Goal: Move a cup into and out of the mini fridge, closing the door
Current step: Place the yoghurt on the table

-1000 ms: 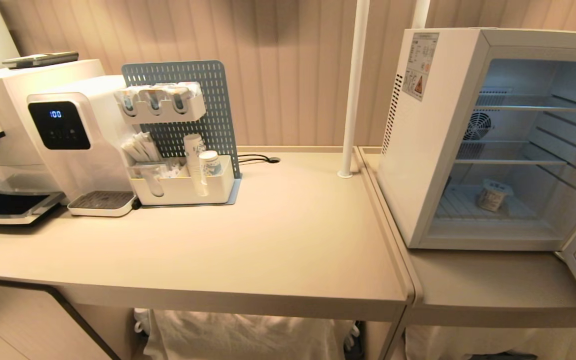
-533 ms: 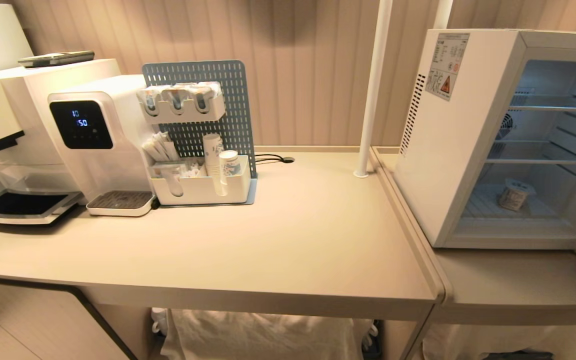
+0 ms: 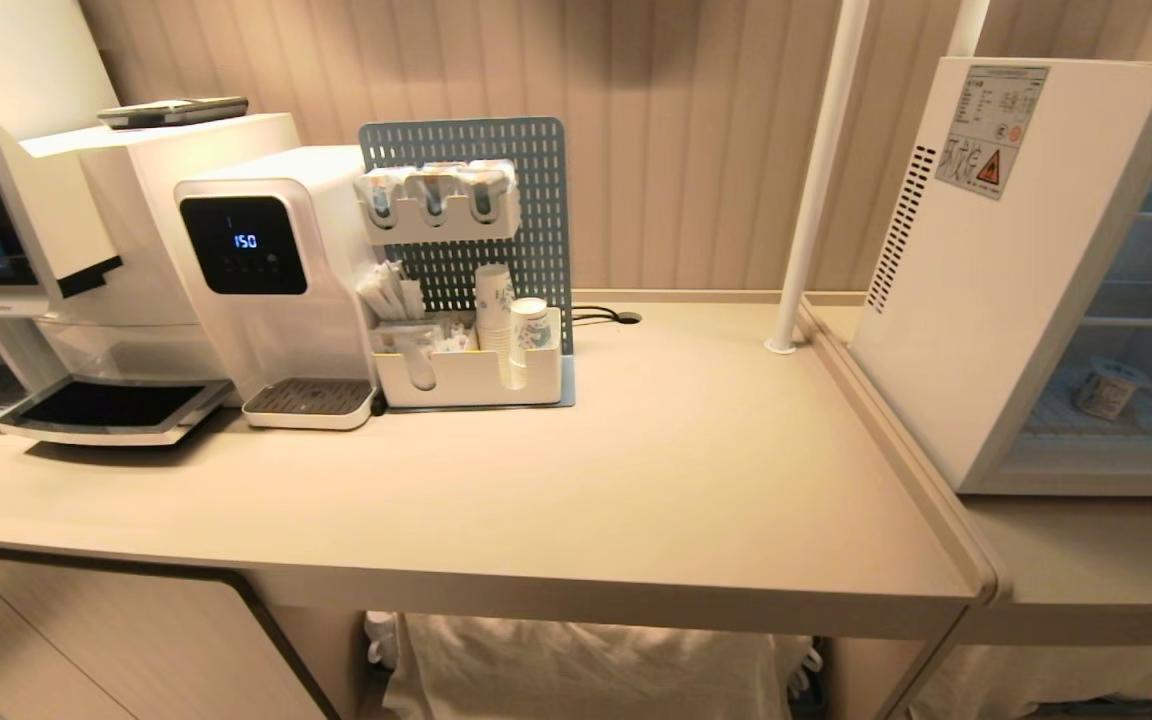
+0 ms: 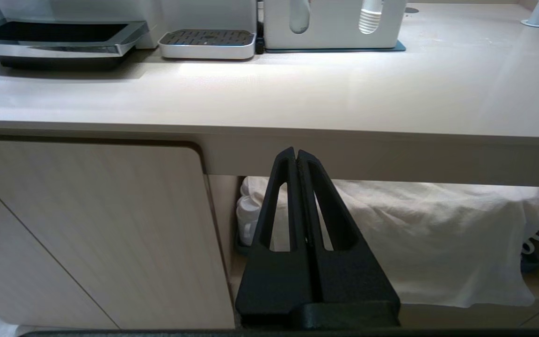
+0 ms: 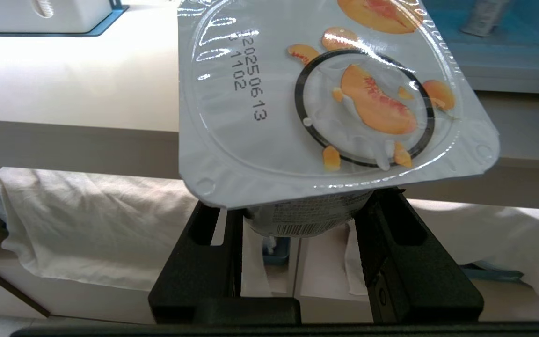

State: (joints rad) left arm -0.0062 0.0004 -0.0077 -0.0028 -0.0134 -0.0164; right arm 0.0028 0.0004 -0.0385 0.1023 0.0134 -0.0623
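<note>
My view has swung left, pushing the open white boxy mini fridge [image 3: 1036, 280] rightward; right end effector [image 5: 297, 220] grips a peach-lidded yogurt cup [image 5: 335, 93], left end effector [image 4: 296, 159] closed, empty.

Note the desk [image 3: 636, 470]: smooth, matt beige laminate. Beside it, the mini fridge [image 3: 996, 300] is smooth white plastic. Your right pincer [image 5: 297, 234], matt black plastic, clamps a cup [image 5: 325, 93] with glossy foil lid. Beneath the desk, creased white cloth [image 4: 438, 234].
</note>
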